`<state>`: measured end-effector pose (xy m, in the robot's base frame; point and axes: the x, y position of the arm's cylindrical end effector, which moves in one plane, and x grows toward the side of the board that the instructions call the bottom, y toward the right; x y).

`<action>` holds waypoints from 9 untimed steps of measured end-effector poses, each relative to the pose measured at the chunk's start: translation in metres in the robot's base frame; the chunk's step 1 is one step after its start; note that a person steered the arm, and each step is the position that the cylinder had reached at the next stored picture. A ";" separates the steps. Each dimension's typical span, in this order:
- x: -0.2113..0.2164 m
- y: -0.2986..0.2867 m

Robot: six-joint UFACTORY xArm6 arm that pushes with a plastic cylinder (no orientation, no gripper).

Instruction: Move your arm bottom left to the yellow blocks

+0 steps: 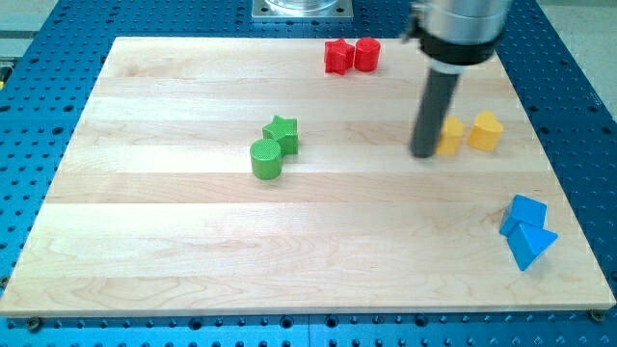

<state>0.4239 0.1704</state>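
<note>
Two yellow blocks sit at the view's right: one (450,136) partly hidden behind my rod, its shape unclear, and a yellow heart-like block (486,131) just to its right. My tip (423,153) rests on the board, touching or just left of the hidden yellow block's lower left side.
A green star (282,132) and green cylinder (265,159) sit together at the middle. A red star (337,56) and red cylinder (366,53) sit at the top. Two blue blocks (525,229) lie at the lower right. The wooden board (193,270) lies on a blue perforated table.
</note>
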 end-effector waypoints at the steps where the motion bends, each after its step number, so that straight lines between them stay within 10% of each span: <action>1: 0.009 0.014; 9: 0.013 -0.047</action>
<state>0.4373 0.1237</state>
